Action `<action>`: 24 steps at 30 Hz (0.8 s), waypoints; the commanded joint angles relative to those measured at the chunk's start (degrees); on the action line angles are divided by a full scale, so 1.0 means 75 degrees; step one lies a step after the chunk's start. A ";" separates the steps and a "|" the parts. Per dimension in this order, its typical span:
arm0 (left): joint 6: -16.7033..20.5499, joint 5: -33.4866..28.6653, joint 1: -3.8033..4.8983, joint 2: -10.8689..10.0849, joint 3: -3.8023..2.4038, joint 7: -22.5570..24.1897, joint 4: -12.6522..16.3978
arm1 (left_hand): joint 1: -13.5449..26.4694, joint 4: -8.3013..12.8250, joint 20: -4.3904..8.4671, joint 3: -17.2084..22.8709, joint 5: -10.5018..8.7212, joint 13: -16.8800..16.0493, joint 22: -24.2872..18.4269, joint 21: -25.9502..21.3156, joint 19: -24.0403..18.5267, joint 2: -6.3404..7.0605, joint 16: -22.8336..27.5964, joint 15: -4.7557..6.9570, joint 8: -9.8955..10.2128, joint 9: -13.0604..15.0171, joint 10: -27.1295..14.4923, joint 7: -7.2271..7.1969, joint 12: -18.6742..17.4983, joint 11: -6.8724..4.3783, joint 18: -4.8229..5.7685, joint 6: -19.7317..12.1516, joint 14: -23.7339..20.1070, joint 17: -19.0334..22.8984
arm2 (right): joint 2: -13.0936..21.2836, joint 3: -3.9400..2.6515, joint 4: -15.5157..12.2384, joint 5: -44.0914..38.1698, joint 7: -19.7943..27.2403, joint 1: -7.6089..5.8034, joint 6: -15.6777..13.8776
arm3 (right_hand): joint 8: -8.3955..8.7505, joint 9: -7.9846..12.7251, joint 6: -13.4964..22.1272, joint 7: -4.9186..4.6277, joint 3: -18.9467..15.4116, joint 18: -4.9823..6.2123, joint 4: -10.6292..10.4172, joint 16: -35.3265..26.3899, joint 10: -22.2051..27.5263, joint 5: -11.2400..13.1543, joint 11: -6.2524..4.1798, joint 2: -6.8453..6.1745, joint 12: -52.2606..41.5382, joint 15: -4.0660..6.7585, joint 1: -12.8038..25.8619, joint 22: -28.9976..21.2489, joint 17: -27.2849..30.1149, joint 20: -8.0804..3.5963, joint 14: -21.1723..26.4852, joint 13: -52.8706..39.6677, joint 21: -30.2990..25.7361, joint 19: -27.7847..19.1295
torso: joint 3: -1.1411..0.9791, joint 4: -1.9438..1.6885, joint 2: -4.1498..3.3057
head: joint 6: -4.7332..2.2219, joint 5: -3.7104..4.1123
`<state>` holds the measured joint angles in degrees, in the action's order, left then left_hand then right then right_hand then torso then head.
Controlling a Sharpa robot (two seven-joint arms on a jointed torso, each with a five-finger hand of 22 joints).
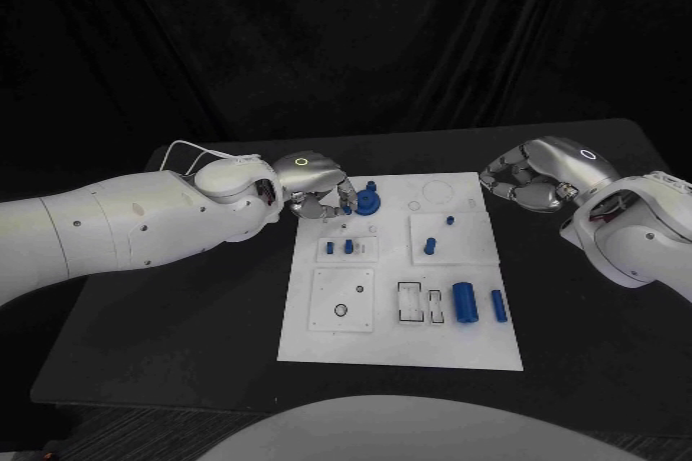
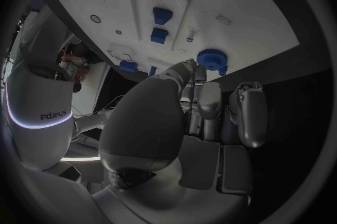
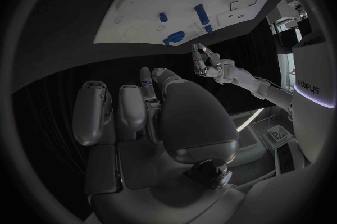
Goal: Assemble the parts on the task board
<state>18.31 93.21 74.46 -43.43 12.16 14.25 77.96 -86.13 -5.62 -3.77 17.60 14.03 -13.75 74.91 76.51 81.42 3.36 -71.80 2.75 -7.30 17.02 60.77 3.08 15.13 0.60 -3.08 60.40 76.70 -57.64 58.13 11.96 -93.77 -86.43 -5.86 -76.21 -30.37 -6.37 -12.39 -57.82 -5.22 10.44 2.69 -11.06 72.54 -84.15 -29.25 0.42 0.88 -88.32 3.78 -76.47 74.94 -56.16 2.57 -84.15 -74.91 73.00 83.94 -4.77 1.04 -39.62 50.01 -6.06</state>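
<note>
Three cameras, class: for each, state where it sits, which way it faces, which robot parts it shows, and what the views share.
Head view: on the head, looking down at the task board; both arms.
Left wrist view: behind the left hand, facing the board's blue gear.
Right wrist view: behind the right hand, facing the board; the left hand shows beyond.
Shared: board and gear.

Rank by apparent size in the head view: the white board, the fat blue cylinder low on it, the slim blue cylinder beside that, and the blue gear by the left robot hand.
1. White board
2. Fat blue cylinder
3. Blue gear, partly hidden by the left robot hand, so unsure against the cylinder
4. Slim blue cylinder
</note>
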 commanded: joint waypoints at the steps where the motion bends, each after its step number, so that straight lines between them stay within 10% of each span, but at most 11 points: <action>1: -0.0440 -0.0038 0.0029 -0.0014 -0.0003 -0.0049 0.0033 | 0.0084 -0.0018 -0.0023 0.0054 -0.0068 0.0039 0.1417 -0.0035 -0.0054 0.0013 0.0046 -0.0006 0.0056 0.0003 0.0030 0.0081 -0.0080 0.0018 -0.0035 0.0090 -0.0059 0.0018 | -0.0007 -0.0008 0.0013 0.0019 -0.0083 0.0027 0.0039 | 0.0012 -0.0010 -0.0020 -0.0028 0.0015 0.0139 0.0036 -0.0045 -0.0499 -0.0024 0.0049 -0.0013 0.0040 0.0038 -0.0053 0.1322 0.0005 -0.0049 -0.0108 -0.1232 -0.0051 0.0092 | -0.0005 0.0011 0.0000 | -0.0001 -0.0043; 24: -0.0702 -0.0048 -0.0088 0.0048 0.0001 -0.0161 -0.0078 | 0.0126 -0.0022 -0.0035 0.0089 -0.0147 0.0118 0.1384 -0.0157 -0.0134 0.0032 0.0147 -0.0024 0.0124 -0.0033 0.0026 0.0093 -0.0225 0.0032 -0.0057 0.0033 -0.0163 0.0184 | -0.0022 -0.0008 0.0032 0.0023 -0.0075 0.0051 0.0073 | 0.0013 -0.0011 -0.0022 -0.0028 0.0021 0.0140 0.0042 -0.0050 -0.0497 -0.0025 0.0048 -0.0010 0.0043 0.0038 -0.0059 0.1320 0.0013 -0.0049 -0.0107 -0.1226 -0.0059 0.0090 | 0.0013 -0.0034 -0.0013 | -0.0001 -0.0046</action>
<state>13.86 93.01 73.96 -43.17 12.20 13.10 77.39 -85.68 -5.69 -3.98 17.98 13.25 -12.93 74.91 75.55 80.79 3.50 -70.99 2.64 -6.31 16.61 60.77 3.42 13.69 0.60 -3.08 60.69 75.74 -56.29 57.95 11.94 -93.51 -86.21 -5.85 -75.97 -29.95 -6.37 -12.37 -57.82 -5.22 10.44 2.69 -11.06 72.54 -84.15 -29.25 0.42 0.88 -88.32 3.78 -76.47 74.92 -56.11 2.57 -84.15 -74.90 72.75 83.95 -4.65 0.80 -39.72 50.01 -6.43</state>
